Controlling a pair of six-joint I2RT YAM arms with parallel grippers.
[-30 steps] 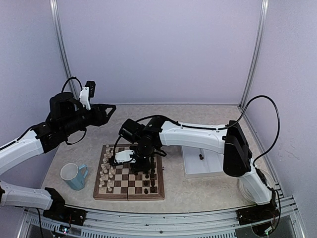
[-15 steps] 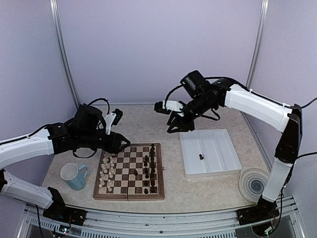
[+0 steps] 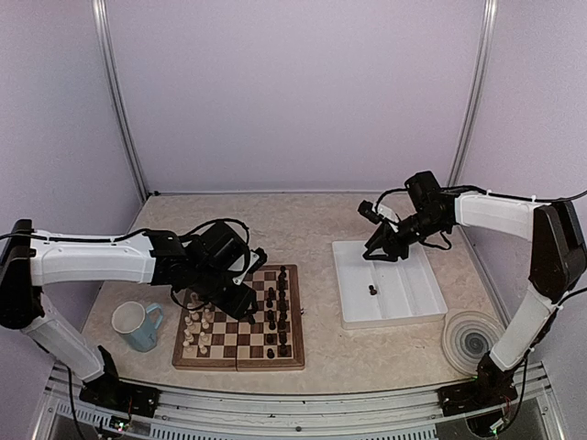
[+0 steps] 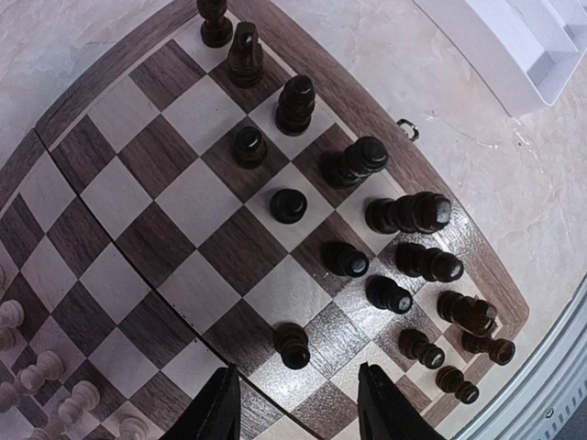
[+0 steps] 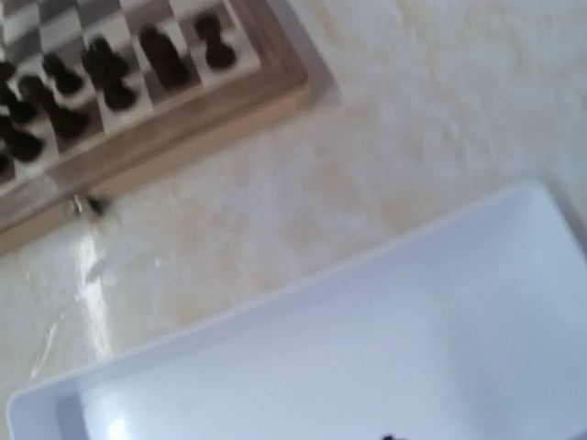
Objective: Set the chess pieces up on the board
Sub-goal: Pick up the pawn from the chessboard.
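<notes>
Left pincer [image 4: 295, 376] released above the board [image 4: 220, 247] — chess pieces [image 4: 344, 259] below, right pincer [image 3: 378, 249] over tray [image 3: 415, 291], grip unclear

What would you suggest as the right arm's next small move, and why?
Probably lower the right hand toward the lone dark piece in the white tray. The hand hovers over the tray's far left corner, and that piece seems to be the only one not yet on the board.

Mug [image 3: 138, 325] left of board [image 3: 240, 364]; tray [image 3: 410, 282] right w/ one piece [image 3: 371, 291] in it.
</notes>
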